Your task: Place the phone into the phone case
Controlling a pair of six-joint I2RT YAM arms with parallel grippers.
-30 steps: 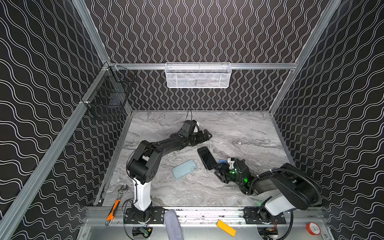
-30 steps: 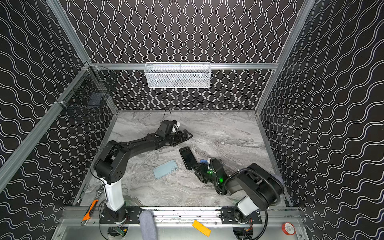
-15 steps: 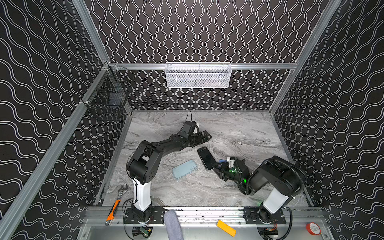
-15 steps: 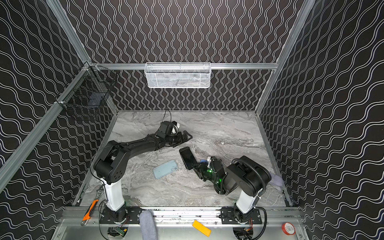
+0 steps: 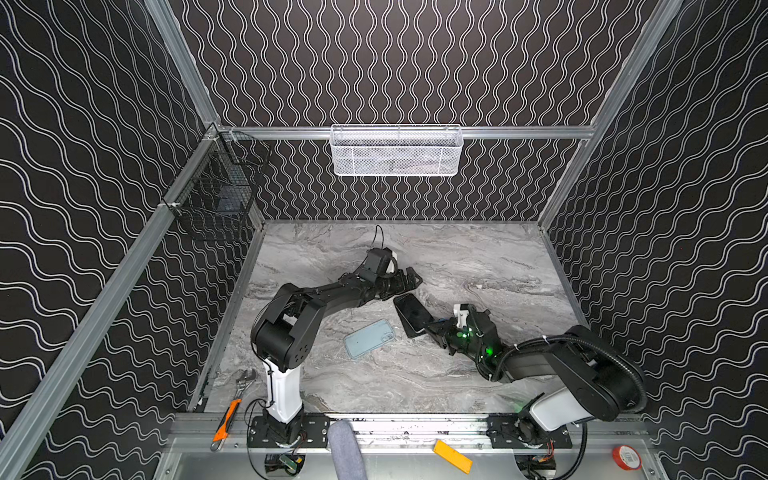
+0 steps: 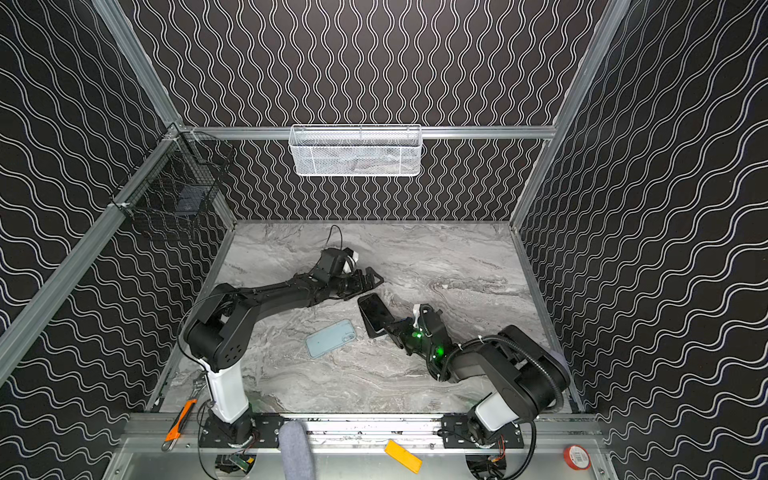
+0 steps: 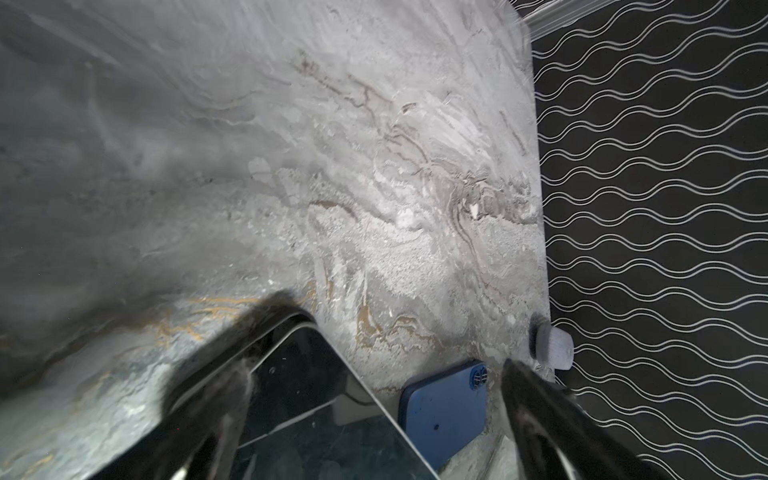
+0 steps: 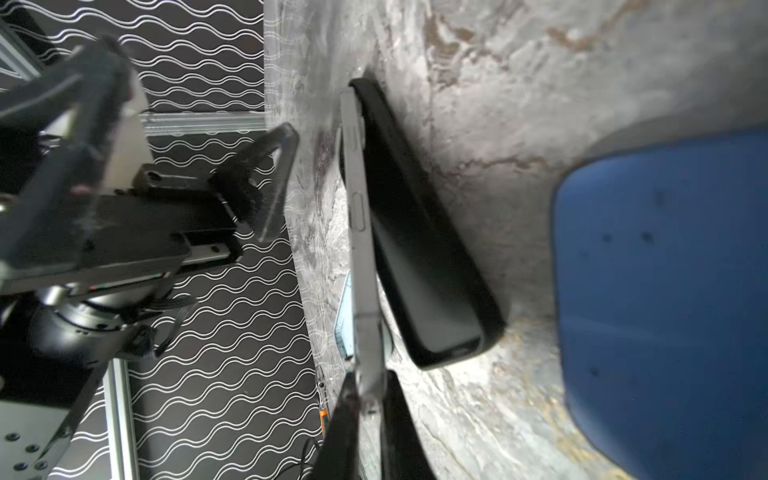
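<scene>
In both top views the black phone [image 5: 409, 309] [image 6: 373, 311] lies mid-table, tilted. In the right wrist view its grey edge [image 8: 359, 232] leans over the black phone case [image 8: 419, 257], which lies flat; their far ends meet and the near ends stand apart. My right gripper [image 8: 365, 399] [image 5: 426, 328] is shut on the phone's near end. My left gripper [image 5: 409, 279] [image 6: 370, 281] hangs open just past the phone's far end. In the left wrist view its fingers [image 7: 208, 415] straddle the phone's dark screen [image 7: 311, 395].
A light blue phone-shaped item [image 5: 369, 338] lies left of the phone. A dark blue one [image 7: 444, 411] [image 8: 665, 291] sits beside the right gripper. White mesh basket [image 5: 397, 151] on the back wall, black wire basket [image 5: 216, 199] on the left wall. A wrench [image 5: 245, 380] lies front left.
The right gripper's jaws have closed on the phone's near end, and the right arm's elbow has shifted at the front right. The left arm has moved slightly down and toward the front.
</scene>
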